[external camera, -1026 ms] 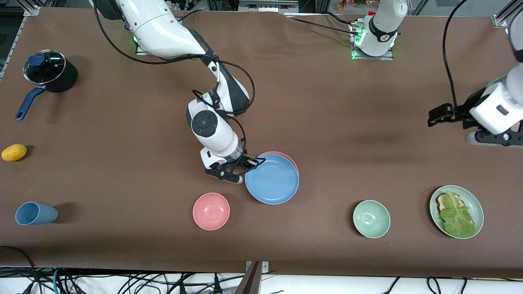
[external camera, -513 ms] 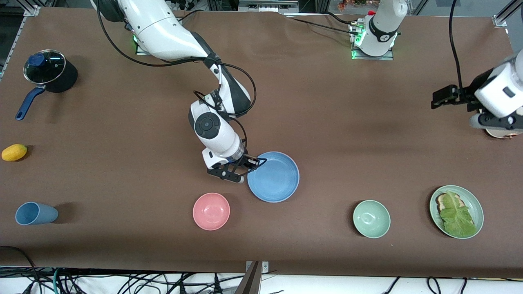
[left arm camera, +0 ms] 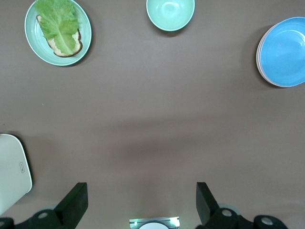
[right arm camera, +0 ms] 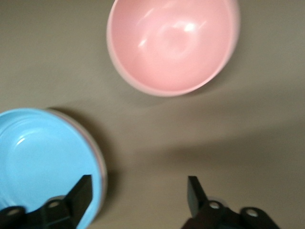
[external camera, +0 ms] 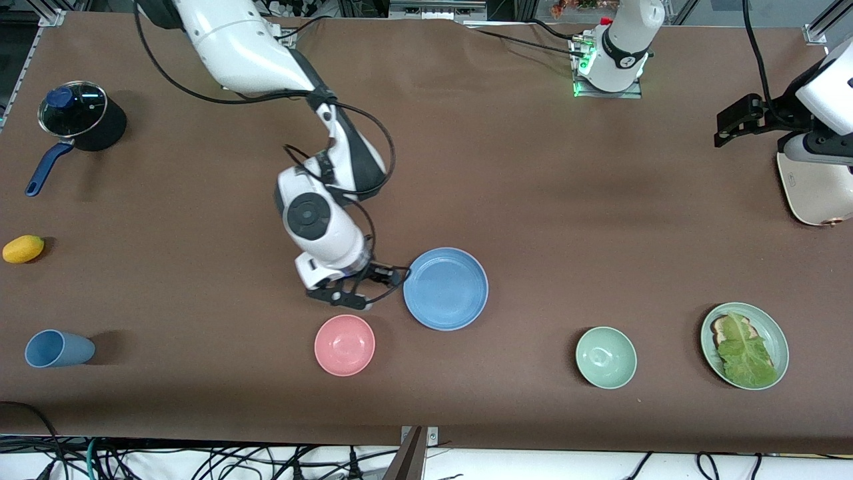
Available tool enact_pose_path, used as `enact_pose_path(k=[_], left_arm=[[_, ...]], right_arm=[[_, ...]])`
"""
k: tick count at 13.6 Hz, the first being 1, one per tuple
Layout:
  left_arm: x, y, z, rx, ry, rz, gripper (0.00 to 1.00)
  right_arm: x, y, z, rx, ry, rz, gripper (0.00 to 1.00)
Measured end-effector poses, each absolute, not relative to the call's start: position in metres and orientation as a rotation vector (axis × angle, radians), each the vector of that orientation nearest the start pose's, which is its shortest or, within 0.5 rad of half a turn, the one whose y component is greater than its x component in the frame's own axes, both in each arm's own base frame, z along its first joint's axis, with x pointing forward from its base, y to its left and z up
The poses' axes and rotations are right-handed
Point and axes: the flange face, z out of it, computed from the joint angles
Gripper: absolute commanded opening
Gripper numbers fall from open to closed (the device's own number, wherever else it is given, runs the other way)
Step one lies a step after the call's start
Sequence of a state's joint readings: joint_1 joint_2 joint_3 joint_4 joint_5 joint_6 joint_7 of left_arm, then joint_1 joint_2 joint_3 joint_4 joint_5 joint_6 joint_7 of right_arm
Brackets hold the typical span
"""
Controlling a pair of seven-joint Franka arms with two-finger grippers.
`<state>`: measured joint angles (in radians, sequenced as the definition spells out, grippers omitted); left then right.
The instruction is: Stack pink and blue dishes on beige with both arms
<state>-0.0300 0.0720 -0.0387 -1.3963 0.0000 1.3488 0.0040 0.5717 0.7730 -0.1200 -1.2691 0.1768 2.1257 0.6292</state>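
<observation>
The sky-blue plate (external camera: pixel 445 289) lies flat mid-bench, stacked on the pink plate (left arm camera: pixel 259 59), of which only a thin rim shows; the beige plate is hidden. Just beside it, toward the right arm's end, the right pincer (external camera: pixel 373 283) hangs low, fingers apart and empty. The left pincer (external camera: pixel 733 127), fingers spread, waits high over the left arm's end.

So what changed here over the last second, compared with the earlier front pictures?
The sky blue matte plate was lowered squarely onto the pink plate, now almost hidden. The right tool let go and drew back toward the right arm's end, open over the table. The left tool, open, withdrew toward its base, uncovering a cream appliance. The pink bowl and the rest stayed put.
</observation>
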Motion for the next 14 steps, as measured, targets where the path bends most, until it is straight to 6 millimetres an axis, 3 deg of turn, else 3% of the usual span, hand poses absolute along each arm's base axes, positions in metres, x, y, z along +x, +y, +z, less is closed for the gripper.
enact_pose_path(k=[3, 6, 9, 12, 14], left_arm=[[0.559, -0.036, 0.632, -3.146, 0.110, 0.233, 1.00], [0.572, -0.038, 0.608, -3.148, 0.111, 0.296, 1.00], [0.579, -0.038, 0.592, -3.146, 0.110, 0.339, 1.00], [0.584, -0.027, 0.581, -3.146, 0.081, 0.370, 1.00], [0.588, -0.015, 0.573, -3.147, 0.050, 0.391, 1.00]], right_arm=[[0.687, 0.278, 0.348, -3.104, 0.221, -0.008, 1.00], [0.688, 0.227, 0.391, -3.128, 0.111, 0.067, 1.00], [0.672, 0.185, 0.455, -3.120, 0.049, 0.114, 1.00], [0.640, 0.135, 0.521, -3.092, 0.034, 0.145, 1.00], [0.616, 0.116, 0.552, -3.069, 0.035, 0.165, 1.00]])
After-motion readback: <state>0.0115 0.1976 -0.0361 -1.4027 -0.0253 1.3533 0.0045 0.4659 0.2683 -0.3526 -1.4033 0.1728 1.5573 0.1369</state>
